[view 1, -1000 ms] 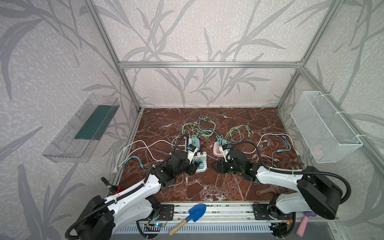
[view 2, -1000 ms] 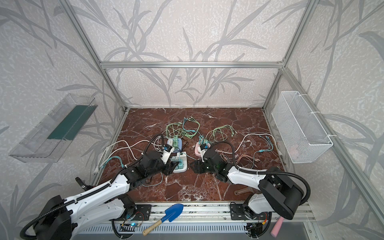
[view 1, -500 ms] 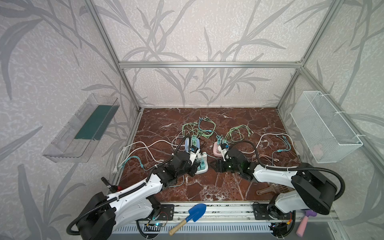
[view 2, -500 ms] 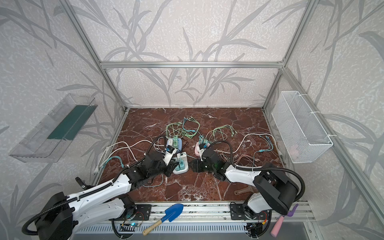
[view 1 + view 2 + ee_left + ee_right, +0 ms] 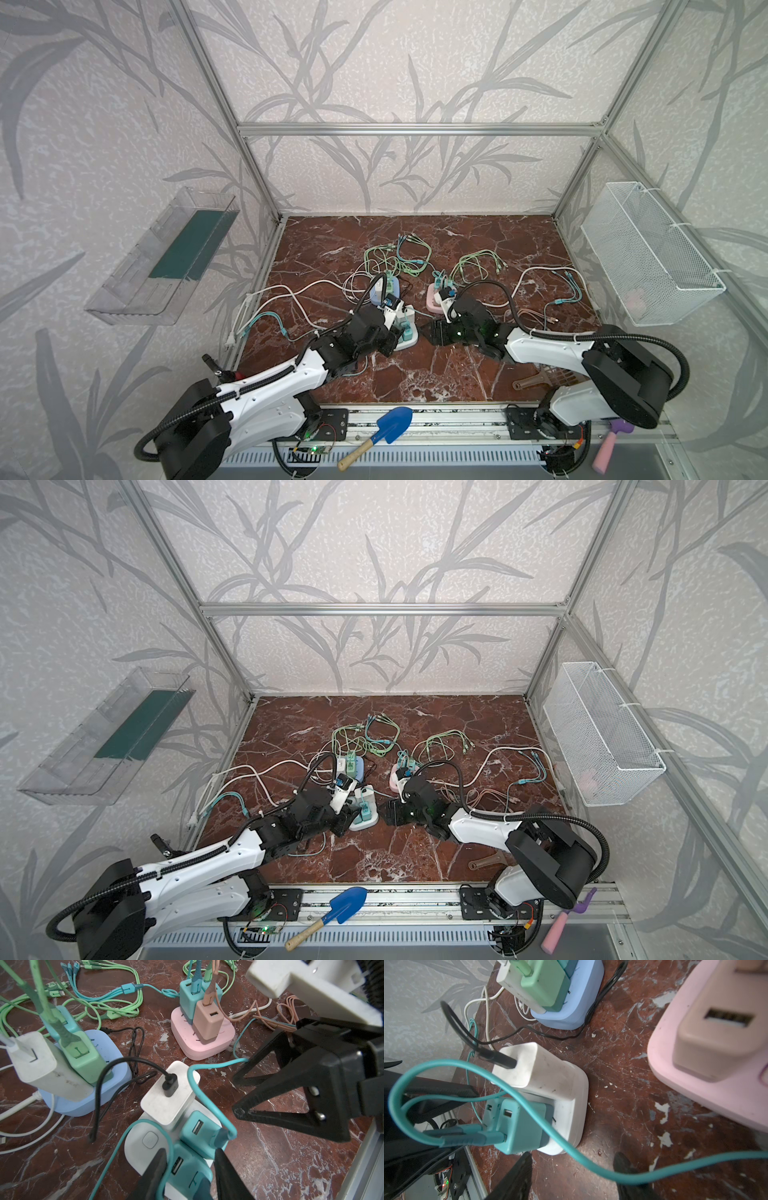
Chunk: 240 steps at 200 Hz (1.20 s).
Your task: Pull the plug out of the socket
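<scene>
The left tool (image 5: 189, 1153) is poised over a white rounded plastic socket block (image 5: 135, 1142) that lies on the red-brown marble surface (image 5: 62, 1157), near the front middle in both top views. Its two dark fingers (image 5: 155, 1172) stand partly apart on either side of a teal cube-shaped charger plug (image 5: 187, 1174), close against its flanks; whether they press on it cannot be told. This plug is seated in the block, beside a second teal plug (image 5: 197, 1130) and a taller white charger (image 5: 172, 1101) with a black cable (image 5: 170, 1084) in its top. A teal cable (image 5: 220, 1064) loops from the teal plugs over toward the right tool (image 5: 236, 1096), which is held low just beside the block with its black triangular fingers spread wide and the cable running across the gap between them. Farther back on the surface stand a pale blue socket block (image 5: 83, 1105) and a pink socket block (image 5: 207, 1049), each carrying chargers.
</scene>
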Motion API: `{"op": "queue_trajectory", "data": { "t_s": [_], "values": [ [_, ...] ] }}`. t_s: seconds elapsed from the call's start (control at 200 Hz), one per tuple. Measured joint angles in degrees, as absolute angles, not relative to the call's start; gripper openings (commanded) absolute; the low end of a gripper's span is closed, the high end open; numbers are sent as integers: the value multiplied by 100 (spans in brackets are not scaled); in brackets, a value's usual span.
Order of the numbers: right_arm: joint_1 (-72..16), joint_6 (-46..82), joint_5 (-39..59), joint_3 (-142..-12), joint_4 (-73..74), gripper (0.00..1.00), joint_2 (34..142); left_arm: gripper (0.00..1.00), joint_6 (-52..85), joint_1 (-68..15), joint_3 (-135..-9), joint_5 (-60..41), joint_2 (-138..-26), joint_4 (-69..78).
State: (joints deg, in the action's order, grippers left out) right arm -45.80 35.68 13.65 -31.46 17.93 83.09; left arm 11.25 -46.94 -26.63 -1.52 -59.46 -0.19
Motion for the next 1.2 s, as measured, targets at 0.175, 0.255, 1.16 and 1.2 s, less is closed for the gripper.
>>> {"op": "queue_trajectory", "data": {
  "t_s": [0.175,0.255,1.16,1.2],
  "values": [
    [-4580,3551,1411,-3146,1774,63,8350,55,1096,-4698,-2663,-106,-5782,-252],
    [-4580,3548,1444,-3146,1774,63,8383,58,1028,-4698,-2663,-115,-5662,-381],
    [-4447,3288,2018,-3415,1765,64,8853,66,-311,-4709,-2792,-290,-6565,-296],
    [-4431,3288,2027,-3417,1765,64,8868,65,-338,-4709,-2805,-290,-6602,-272]
  ]
}}
